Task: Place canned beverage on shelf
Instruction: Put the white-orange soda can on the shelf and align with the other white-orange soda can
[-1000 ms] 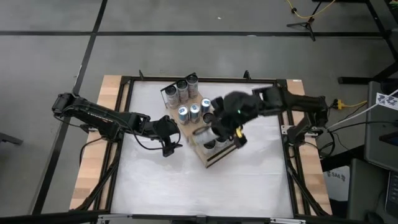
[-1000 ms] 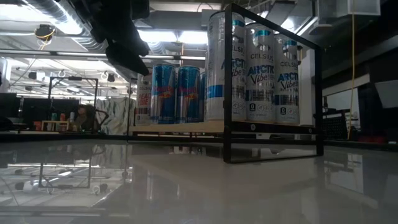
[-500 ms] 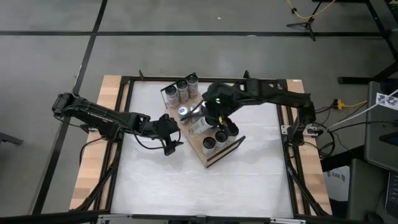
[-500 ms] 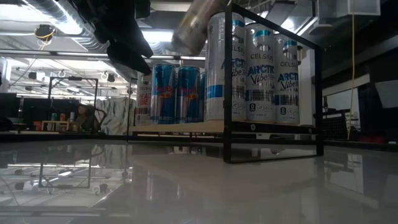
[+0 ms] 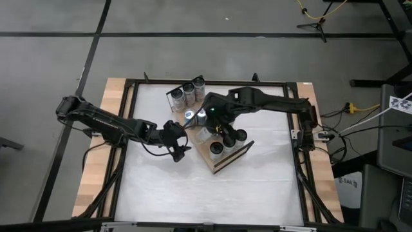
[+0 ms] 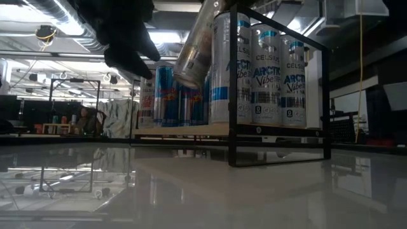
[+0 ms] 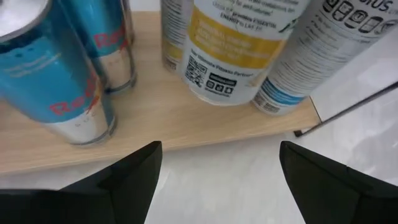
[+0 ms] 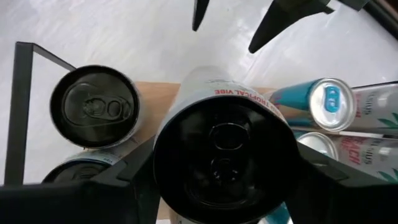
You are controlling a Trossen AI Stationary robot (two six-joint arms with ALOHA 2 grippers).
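right gripper clamped on can | can tilted, hanging over shelf middle, cans both sides, bottom end nearest board | left gripper spread wide, just beside shelf above desk

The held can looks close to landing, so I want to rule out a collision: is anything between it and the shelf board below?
The tilted can hangs over the shelf among standing cans; bare board shows beneath it.
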